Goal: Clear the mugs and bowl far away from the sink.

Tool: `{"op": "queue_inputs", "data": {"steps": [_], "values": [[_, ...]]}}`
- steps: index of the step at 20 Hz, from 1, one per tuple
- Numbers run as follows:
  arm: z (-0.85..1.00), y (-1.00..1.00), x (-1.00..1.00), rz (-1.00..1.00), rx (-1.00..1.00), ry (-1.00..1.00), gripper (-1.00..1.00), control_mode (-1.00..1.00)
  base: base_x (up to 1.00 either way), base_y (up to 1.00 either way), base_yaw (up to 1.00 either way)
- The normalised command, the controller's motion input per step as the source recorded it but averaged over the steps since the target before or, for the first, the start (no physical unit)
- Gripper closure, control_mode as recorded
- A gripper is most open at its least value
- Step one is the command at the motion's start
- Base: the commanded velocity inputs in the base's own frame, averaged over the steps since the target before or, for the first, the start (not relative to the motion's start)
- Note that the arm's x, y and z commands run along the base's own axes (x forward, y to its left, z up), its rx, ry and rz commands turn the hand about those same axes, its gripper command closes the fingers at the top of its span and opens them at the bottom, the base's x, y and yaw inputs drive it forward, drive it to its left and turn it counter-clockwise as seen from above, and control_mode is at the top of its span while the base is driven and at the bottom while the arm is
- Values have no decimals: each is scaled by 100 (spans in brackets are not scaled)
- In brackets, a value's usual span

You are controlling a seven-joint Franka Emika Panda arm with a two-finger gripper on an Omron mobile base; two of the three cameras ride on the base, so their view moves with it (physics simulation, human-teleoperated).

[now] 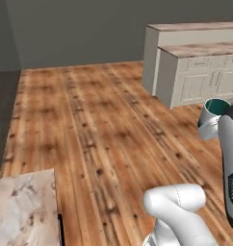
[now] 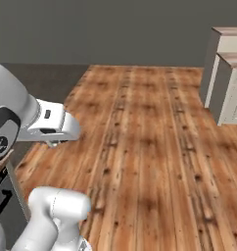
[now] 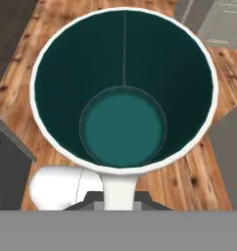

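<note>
A teal mug [image 3: 123, 93] with a pale rim sits right in front of the hand camera, and I look straight down into its dark teal inside. My gripper [image 3: 119, 196] is shut on the mug's handle, below the near rim. In the left base view the same mug [image 1: 214, 111] hangs in the air at the right edge, above the wooden floor, partly behind my dark forearm. In the right base view my white wrist [image 2: 52, 125] reaches out to the left. The bowl and the sink are out of view.
Wooden floor [image 1: 104, 125] spreads ahead. White cabinets with a stone top [image 1: 200, 72] stand at the back right, also seen in the right base view [image 2: 228, 83]. A marble counter corner [image 1: 22, 211] lies at the lower left.
</note>
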Motion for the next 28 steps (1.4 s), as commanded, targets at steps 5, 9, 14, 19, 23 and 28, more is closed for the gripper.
{"op": "queue_inputs", "data": {"steps": [5,9,14,19,23,28], "values": [[0,0,0,0,0,0,100,100,0,0,-70],[0,0,0,0,0,0,100,100,54,0,-25],[0,0,0,0,0,0,100,100,100,5,-13],[0,0,0,0,0,0,100,100,100,5,-12],[0,0,0,0,0,0,100,100,99,-44,-30],[0,0,0,0,0,0,100,100,70,-55,-56]]}}
